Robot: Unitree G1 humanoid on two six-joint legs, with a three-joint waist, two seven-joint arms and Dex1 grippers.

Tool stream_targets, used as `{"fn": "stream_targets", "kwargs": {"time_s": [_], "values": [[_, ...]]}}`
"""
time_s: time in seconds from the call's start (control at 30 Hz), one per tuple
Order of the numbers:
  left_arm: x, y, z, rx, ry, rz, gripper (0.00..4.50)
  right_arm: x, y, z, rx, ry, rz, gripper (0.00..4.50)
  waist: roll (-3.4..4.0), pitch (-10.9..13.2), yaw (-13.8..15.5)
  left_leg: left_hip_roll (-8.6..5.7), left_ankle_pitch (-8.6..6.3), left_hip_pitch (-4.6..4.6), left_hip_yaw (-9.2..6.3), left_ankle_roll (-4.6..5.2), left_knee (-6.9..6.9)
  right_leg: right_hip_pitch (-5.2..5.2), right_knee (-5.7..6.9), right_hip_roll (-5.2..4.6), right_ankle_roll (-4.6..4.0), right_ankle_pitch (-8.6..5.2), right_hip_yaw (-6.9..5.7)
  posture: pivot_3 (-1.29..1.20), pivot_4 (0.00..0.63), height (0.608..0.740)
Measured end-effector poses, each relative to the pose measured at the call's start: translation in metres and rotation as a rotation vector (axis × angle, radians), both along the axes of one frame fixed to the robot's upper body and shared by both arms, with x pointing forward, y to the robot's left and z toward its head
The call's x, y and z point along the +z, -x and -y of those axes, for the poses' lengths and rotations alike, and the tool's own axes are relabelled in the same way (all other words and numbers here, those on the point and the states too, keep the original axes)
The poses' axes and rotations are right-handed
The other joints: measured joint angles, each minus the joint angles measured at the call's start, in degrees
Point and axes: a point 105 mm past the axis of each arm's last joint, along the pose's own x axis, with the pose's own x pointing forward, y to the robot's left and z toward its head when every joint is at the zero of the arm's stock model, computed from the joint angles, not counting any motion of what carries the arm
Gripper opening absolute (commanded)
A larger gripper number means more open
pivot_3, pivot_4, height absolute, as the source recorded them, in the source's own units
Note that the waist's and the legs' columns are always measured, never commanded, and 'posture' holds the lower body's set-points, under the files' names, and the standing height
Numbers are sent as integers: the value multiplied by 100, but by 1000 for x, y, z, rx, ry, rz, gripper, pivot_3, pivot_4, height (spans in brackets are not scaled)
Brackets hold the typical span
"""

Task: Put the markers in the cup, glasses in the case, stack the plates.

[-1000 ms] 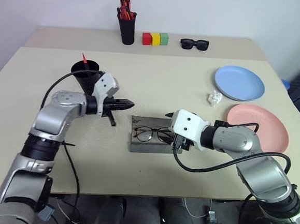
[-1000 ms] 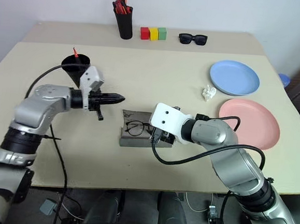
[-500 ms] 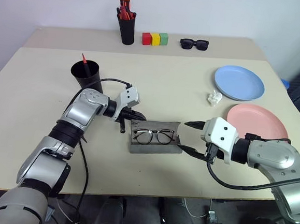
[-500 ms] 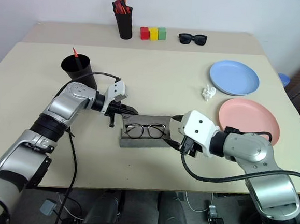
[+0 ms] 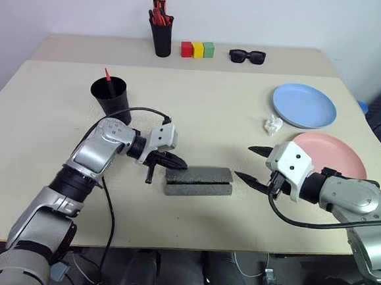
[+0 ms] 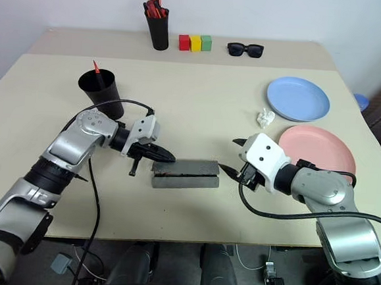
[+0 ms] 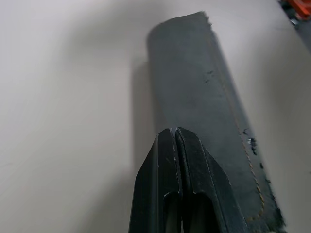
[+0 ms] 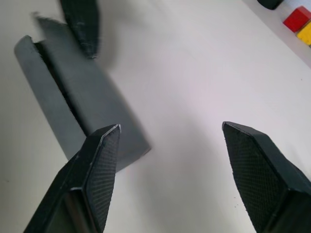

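Observation:
The grey case (image 5: 198, 181) lies closed at the table's middle, so the glasses are hidden. My left gripper (image 5: 181, 162) is shut and empty, its tip at the case's back left edge; the left wrist view shows the joined fingertips (image 7: 167, 145) over the case (image 7: 194, 82). To the right of the case, my right gripper (image 5: 251, 164) stands open with nothing between its fingers (image 8: 99, 160). A red-tipped marker (image 5: 106, 76) sticks out of the black cup (image 5: 112, 97) at the left. The blue plate (image 5: 303, 105) and the pink plate (image 5: 331, 152) lie side by side at the right.
A crumpled white scrap (image 5: 272, 125) lies between the plates and the case. Along the back stand a black holder of orange-red pens (image 5: 162, 33), three coloured blocks (image 5: 197, 48) and black sunglasses (image 5: 247, 55).
The case's flap has folded shut over the glasses as my left gripper swung in against it. My right gripper has drawn back to the right, away from the case.

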Motion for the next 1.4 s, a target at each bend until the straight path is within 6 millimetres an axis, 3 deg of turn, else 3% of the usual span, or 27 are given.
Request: {"fn": "stream_targets", "kwargs": {"time_s": [0.23,0.4,0.57,0.67,0.83,0.93,1.03,1.2,1.4], "values": [[0,5,0,-12,-27,37,29,0,-29,19,-128,29,40,3411,0,0,-14,0,0,1,0,0,0,0,0,0,-1,0,0,0,150,740],[9,-10,6,101,73,88,29,9,-74,52,-335,68,106,3411,1,0,-7,0,0,0,1,0,6,1,-1,-1,-2,1,1,0,150,740],[37,-23,-11,251,188,181,29,-1,-118,91,-490,224,142,3411,4,1,-31,0,0,2,2,0,-10,-7,0,-1,-1,2,1,0,150,740],[39,-18,-18,303,217,175,29,-5,-138,112,-543,292,141,3411,10,5,-33,0,0,1,5,0,-11,-9,0,-1,0,2,4,0,150,740],[37,-7,-33,391,254,134,29,-1,-165,130,-570,354,144,3411,13,7,-77,0,1,2,9,0,-9,-8,0,-1,0,2,6,0,150,740],[42,-5,-38,428,260,153,29,-13,-175,126,-556,368,126,3411,13,7,-89,0,1,4,7,-2,-8,-4,0,-1,0,3,6,0,150,740],[40,-2,-39,447,265,144,0,-31,-178,120,-551,368,80,2508,13,7,-116,-1,2,2,7,-3,-8,-4,0,-2,0,3,8,0,150,740],[42,1,-42,471,267,150,0,-33,-179,122,-564,374,72,36,14,8,-161,-1,2,5,6,-3,-8,-4,1,-1,0,3,8,0,150,740],[42,1,-42,493,271,159,0,-22,-180,121,-524,421,153,36,21,12,-171,-1,3,6,7,-5,-8,-6,5,0,0,3,9,0,150,740]]}}
